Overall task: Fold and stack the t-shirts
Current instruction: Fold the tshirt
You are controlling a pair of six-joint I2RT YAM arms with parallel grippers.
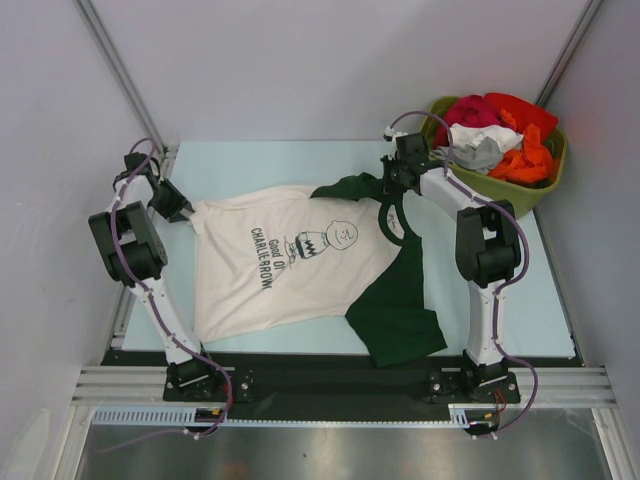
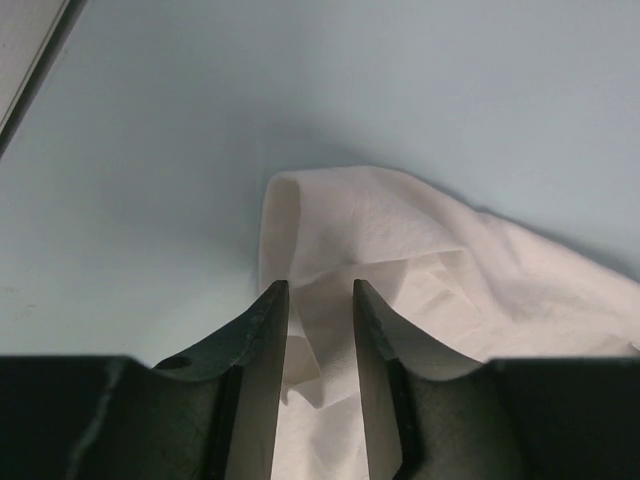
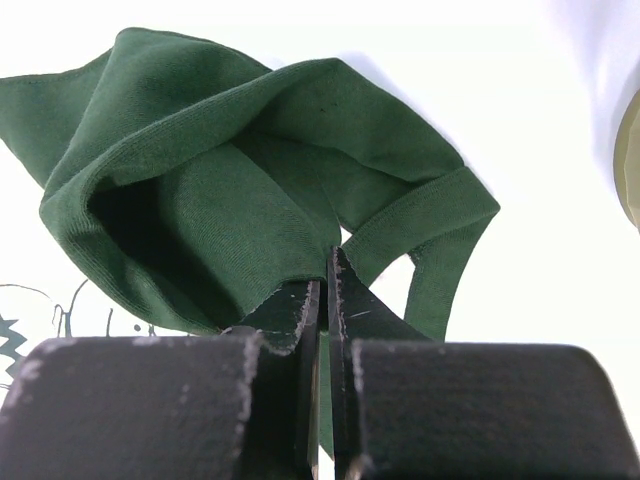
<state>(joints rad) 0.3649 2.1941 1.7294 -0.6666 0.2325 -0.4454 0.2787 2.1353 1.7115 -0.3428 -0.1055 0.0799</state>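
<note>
One of the t-shirts (image 1: 265,285) lies spread on the pale blue table, cream-white with black lettering and dark green sleeves (image 1: 398,305). At its left corner, my left gripper (image 1: 186,213) is open. In the left wrist view, a raised fold of the cream cloth (image 2: 400,235) runs between the open fingers of that gripper (image 2: 320,288). My right gripper (image 1: 390,186) sits at the shirt's far right, beside the collar. In the right wrist view, this gripper (image 3: 326,268) is shut on bunched dark green fabric (image 3: 250,130).
An olive-green tub (image 1: 545,180) stands at the back right corner, heaped with red, white, grey and orange clothes (image 1: 495,135). The right arm's elbow (image 1: 487,245) rises next to it. Grey walls enclose the table on three sides.
</note>
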